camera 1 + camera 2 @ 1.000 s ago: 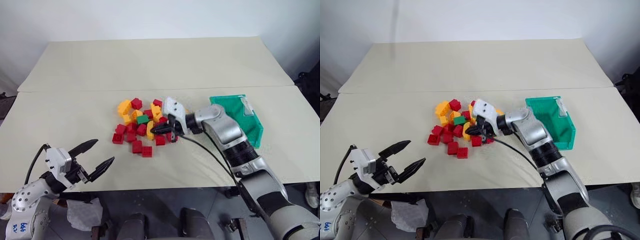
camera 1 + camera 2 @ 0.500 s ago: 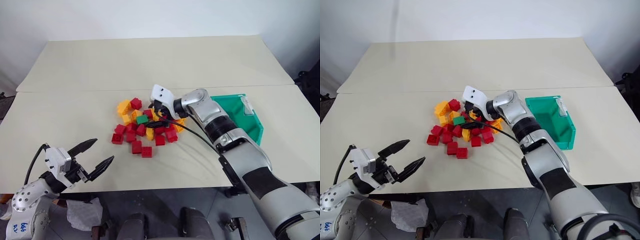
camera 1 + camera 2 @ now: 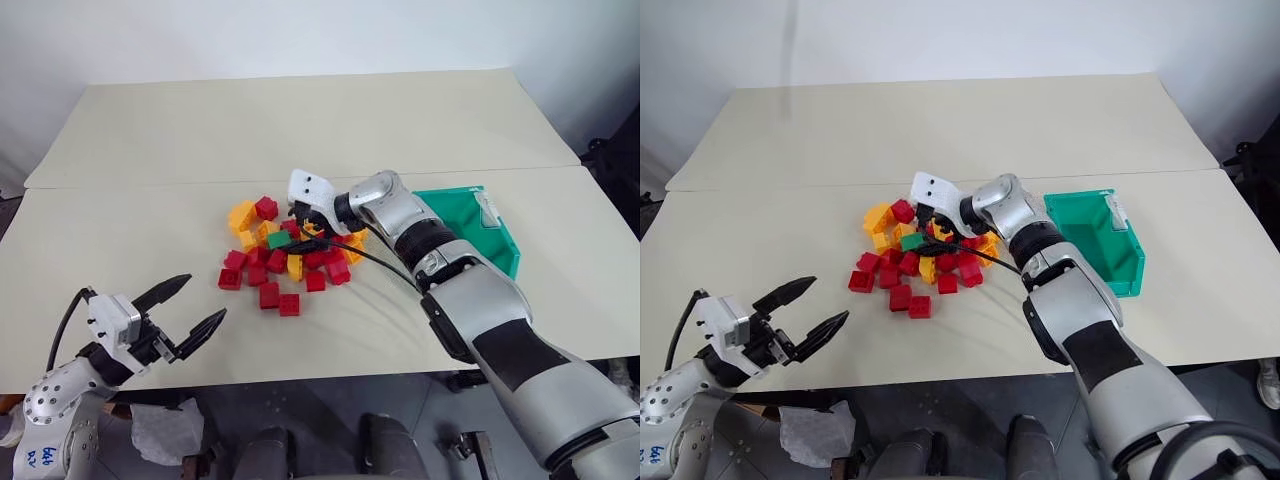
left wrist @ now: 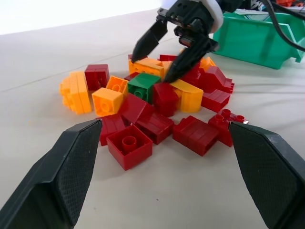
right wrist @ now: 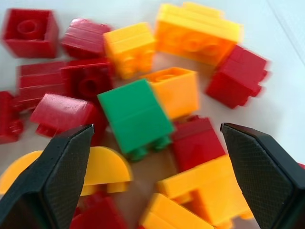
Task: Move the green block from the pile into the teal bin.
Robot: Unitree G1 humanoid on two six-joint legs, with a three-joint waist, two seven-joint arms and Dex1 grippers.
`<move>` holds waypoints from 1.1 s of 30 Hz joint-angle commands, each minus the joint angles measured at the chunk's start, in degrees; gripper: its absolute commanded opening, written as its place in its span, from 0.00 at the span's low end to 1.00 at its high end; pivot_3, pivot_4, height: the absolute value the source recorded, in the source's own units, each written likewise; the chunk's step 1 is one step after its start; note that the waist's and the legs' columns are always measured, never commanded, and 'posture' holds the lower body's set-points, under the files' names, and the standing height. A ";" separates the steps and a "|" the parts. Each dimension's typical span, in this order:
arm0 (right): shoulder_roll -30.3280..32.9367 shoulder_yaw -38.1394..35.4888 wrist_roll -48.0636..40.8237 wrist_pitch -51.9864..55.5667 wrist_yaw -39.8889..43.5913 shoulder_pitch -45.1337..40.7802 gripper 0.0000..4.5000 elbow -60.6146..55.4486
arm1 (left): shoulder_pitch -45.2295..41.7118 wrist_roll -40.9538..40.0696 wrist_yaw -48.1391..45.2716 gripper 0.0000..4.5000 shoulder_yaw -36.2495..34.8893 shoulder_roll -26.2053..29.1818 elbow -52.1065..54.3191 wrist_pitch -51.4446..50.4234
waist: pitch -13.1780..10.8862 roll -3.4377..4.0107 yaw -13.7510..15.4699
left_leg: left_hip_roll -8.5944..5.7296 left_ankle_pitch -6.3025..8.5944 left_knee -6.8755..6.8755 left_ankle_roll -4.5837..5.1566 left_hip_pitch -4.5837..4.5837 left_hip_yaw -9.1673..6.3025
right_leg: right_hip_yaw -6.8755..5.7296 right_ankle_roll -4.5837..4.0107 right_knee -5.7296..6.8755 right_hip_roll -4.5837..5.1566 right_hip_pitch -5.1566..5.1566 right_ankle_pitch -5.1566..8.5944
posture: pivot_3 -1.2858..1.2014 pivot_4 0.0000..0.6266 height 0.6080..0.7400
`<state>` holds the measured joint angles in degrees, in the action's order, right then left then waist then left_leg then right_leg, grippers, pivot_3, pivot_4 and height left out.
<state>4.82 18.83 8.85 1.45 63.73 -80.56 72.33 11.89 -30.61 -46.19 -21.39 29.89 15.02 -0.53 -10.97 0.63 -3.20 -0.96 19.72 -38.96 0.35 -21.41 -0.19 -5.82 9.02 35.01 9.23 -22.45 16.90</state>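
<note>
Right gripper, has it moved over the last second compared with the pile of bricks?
Yes. The right gripper has shifted from the pile's bin-side edge to above its middle, fingers now open over the green block.

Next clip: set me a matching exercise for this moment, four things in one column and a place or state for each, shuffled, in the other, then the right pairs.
Things:
1. green block
2. teal bin
3. right tool
4. left tool

Places or states:
A. open, near the table's front edge, a short way from the bricks
B. lying in the pile among red and yellow-orange bricks
C. open, poised over the pile just above the green block
D. on the table beside the pile, no brick visible inside

Pairs: 1-B, 2-D, 3-C, 4-A
</note>
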 commanded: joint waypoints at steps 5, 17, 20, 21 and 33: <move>-2.06 0.68 2.82 2.55 7.71 -0.72 0.71 1.11 | 0.36 0.39 1.13 1.00 -0.35 -0.62 2.03 1.57 | 0.00 0.00 0.03 | 0.00 0.01 0.00 -0.01 0.00 -0.03 | 0.00 0.00 0.01 0.01 0.00 0.00 | 0.52 0.24 1.00; -3.50 -1.07 3.44 1.13 3.41 0.66 0.57 1.03 | 1.39 0.35 1.71 1.00 -0.45 -1.22 2.89 1.56 | 0.00 0.00 0.03 | 0.01 0.02 -0.01 -0.03 0.00 -0.05 | 0.00 -0.01 0.05 0.05 0.00 0.00 | 0.52 0.24 1.00; -3.57 -1.67 2.86 0.74 5.75 1.15 0.36 0.30 | 1.70 0.32 1.62 1.00 -0.45 -1.08 3.06 1.50 | 0.00 0.00 -0.02 | 0.00 0.02 -0.01 -0.03 0.00 -0.04 | 0.00 -0.01 0.05 0.04 -0.01 0.00 | 0.52 0.24 1.00; -3.47 -2.41 2.22 0.99 6.01 1.14 0.32 0.00 | 1.70 0.24 1.55 1.00 -0.43 -1.00 3.13 1.40 | 0.00 0.00 -0.02 | 0.01 0.02 -0.01 -0.03 0.00 -0.04 | 0.00 -0.01 0.05 0.04 -0.01 0.00 | 0.52 0.24 1.00; 9.07 -16.32 -12.95 -1.68 17.99 6.73 0.32 -17.98 | -5.30 -0.86 -1.73 1.00 4.65 0.24 3.45 -1.85 | -0.01 0.00 0.95 | -0.10 0.01 -0.10 0.00 -0.07 -0.05 | -0.03 0.00 0.02 0.11 0.00 -0.01 | 0.52 0.24 1.00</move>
<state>12.56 5.12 -0.35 -0.74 80.08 -74.67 59.10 7.22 -30.33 -47.20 -17.49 29.68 17.25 -2.31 -10.98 0.63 -2.25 -1.06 19.73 -39.06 0.34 -21.48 -0.25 -5.87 9.03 35.02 9.34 -22.45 16.90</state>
